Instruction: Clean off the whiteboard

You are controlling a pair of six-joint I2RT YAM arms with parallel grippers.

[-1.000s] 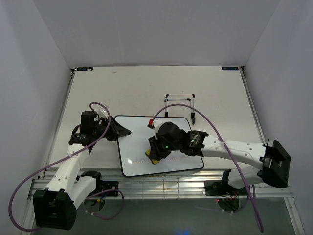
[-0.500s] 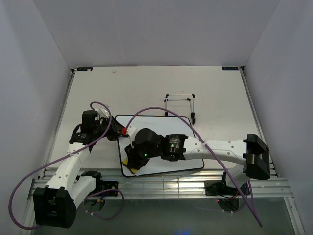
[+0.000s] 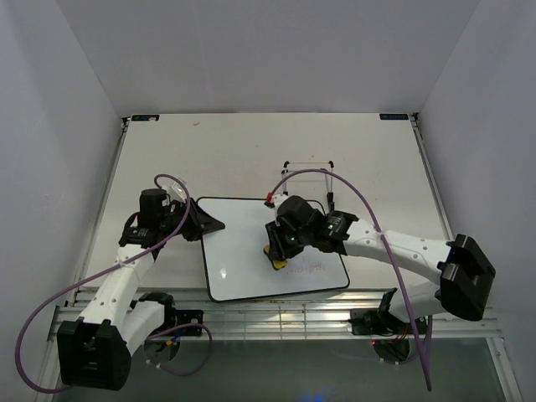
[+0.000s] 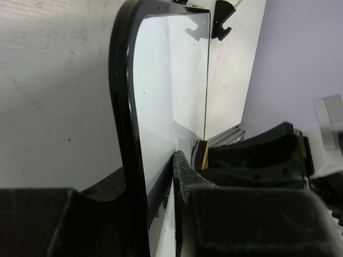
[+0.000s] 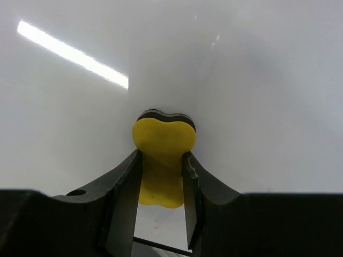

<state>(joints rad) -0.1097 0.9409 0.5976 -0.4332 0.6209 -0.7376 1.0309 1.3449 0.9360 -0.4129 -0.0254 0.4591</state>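
The whiteboard (image 3: 239, 230) sits at a slant near the table's front, white with a thin black frame. Faint red handwriting (image 3: 308, 268) remains on its near right part. My left gripper (image 3: 204, 224) is shut on the board's left edge; in the left wrist view (image 4: 153, 172) its jaws straddle the black frame (image 4: 120, 107). My right gripper (image 3: 274, 253) is shut on a yellow eraser (image 3: 275, 259) pressed on the board's middle. In the right wrist view the eraser (image 5: 163, 142) sits between the fingers of the gripper (image 5: 162, 163) on the glossy white surface (image 5: 246, 80).
A thin wire easel stand (image 3: 308, 176) stands just behind the board's far right corner. The table's metal front rail (image 3: 276, 316) runs close to the board's near edge. Purple cables loop over both arms.
My right gripper swept the eraser to the board's near left corner, then back to the middle. The left part of the red writing is gone. The left arm has not moved.
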